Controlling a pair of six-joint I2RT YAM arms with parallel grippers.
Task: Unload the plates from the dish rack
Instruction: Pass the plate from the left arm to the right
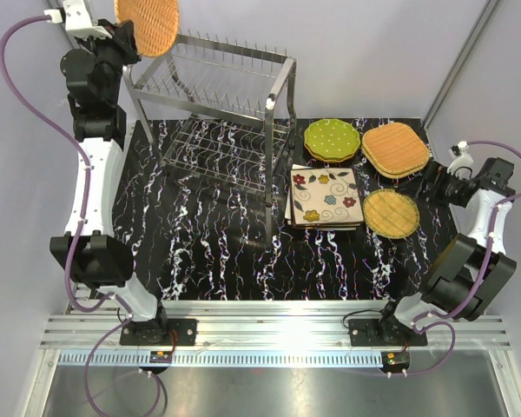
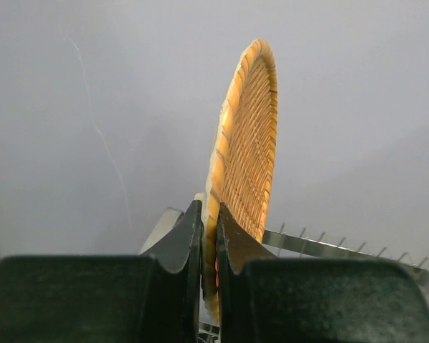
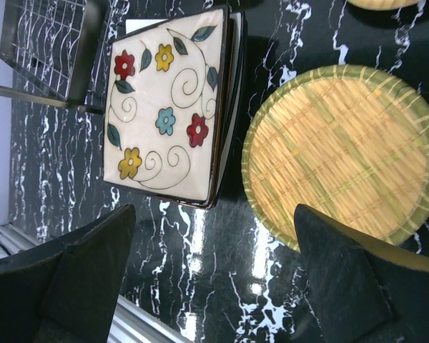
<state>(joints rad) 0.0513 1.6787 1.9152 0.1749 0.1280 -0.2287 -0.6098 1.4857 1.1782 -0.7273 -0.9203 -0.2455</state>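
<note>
Top view, left fingers [image 1: 124, 36]: raised at the far left, pinching a held wicker plate [image 1: 148, 23] above the dish rack [image 1: 210, 104].
Top view, tabletop [image 1: 217, 252]: right of the rack lie a green dotted plate [image 1: 332, 139], a squarish wicker plate [image 1: 396, 148], stacked flowered plates [image 1: 325, 197] and a round wicker plate [image 1: 391, 213].
Left wrist view: the left fingers [image 2: 184, 239] clamp the held wicker plate [image 2: 247, 143] by its rim, and the plate stands on edge.
Right wrist view: right fingers [image 3: 93, 264] spread wide, holding nothing, above the flowered plates [image 3: 164, 100] and round wicker plate [image 3: 343, 153].

A black white-veined tabletop [image 1: 217, 252] meets silver rails [image 1: 278, 328] at its near edge.
</note>
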